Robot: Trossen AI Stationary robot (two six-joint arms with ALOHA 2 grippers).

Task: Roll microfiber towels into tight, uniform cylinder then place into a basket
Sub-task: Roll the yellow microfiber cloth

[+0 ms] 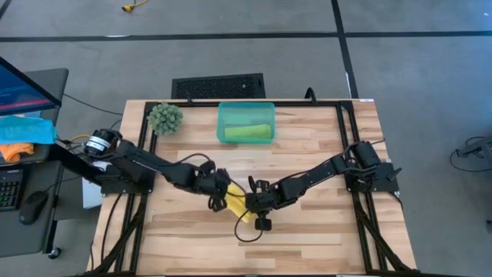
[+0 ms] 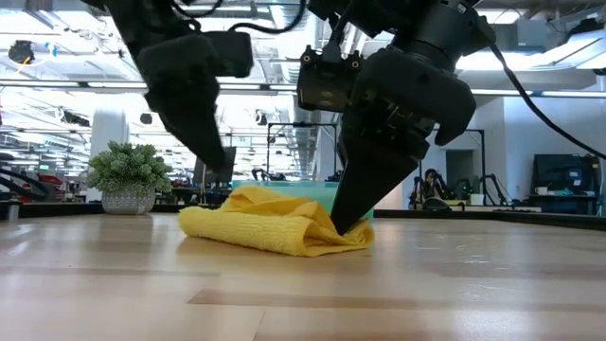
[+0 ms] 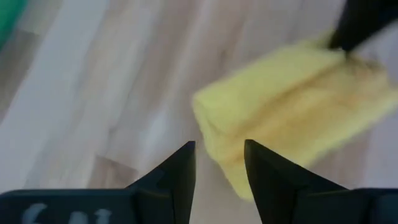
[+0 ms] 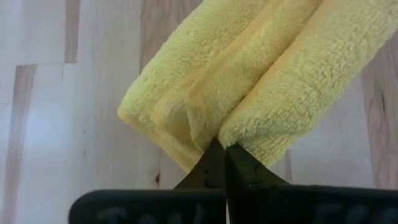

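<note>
At the far left, beside the desk, a blue cloth lay over an orange one on a side stand. On the desk's far-left corner stood the spiky green plant ball in its little pot. The left arm reached in from that side, and its left claw sat just off the left end of the yellow towel. Its two fingers stood apart with bare wood between them, holding nothing; whether a tip brushed the cloth I could not quite tell from where I looked.

The yellow towel lay near the middle of the desk, toward the front, folded over itself into a loose, lumpy roll rather than a neat cylinder. Behind it, at the far edge, the teal basket held the lime green towel, already rolled and lying flat inside.

On the right end of the yellow roll the right claw was pinched tight, its dark fingertips closed together on a fold where two layers met, pressing down to the desk. The right arm stretched back from there to its base at the desk's right edge.
</note>
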